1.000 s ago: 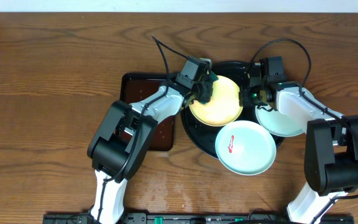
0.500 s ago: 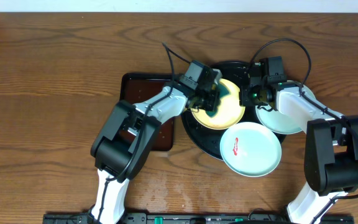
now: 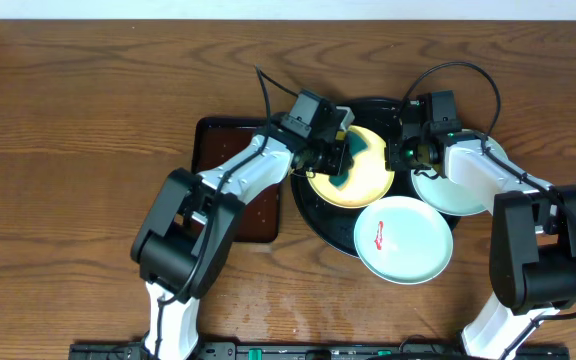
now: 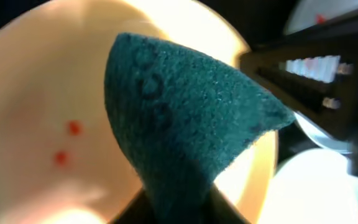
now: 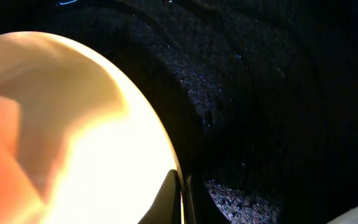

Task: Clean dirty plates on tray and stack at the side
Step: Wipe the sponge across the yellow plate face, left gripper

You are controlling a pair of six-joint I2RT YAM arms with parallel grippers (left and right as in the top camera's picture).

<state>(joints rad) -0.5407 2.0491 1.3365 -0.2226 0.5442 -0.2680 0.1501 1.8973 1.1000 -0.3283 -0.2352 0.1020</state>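
The pale yellow plate (image 3: 368, 180) lies on the black tray (image 3: 315, 218). My left gripper (image 3: 334, 158) hovers over the plate, shut on a dark green scouring pad (image 3: 349, 166). In the left wrist view the pad (image 4: 185, 118) stands folded over the plate (image 4: 48, 93), beside two red spots (image 4: 73, 127). My right gripper (image 3: 401, 152) is shut on the yellow plate's right rim (image 5: 166, 155). A mint plate (image 3: 403, 240) with a red smear overhangs the tray's front edge. Another mint plate (image 3: 458, 195) lies partly under my right arm.
A rectangular dark-brown tray (image 3: 230, 150) lies to the left of the black tray, under my left arm. The right arm's cable arches over the black tray's back edge. Bare wooden table (image 3: 78, 150) surrounds everything.
The left gripper has moved the green pad a little across the yellow plate. The yellow plate and the smeared mint plate shifted slightly right. The right gripper held still.
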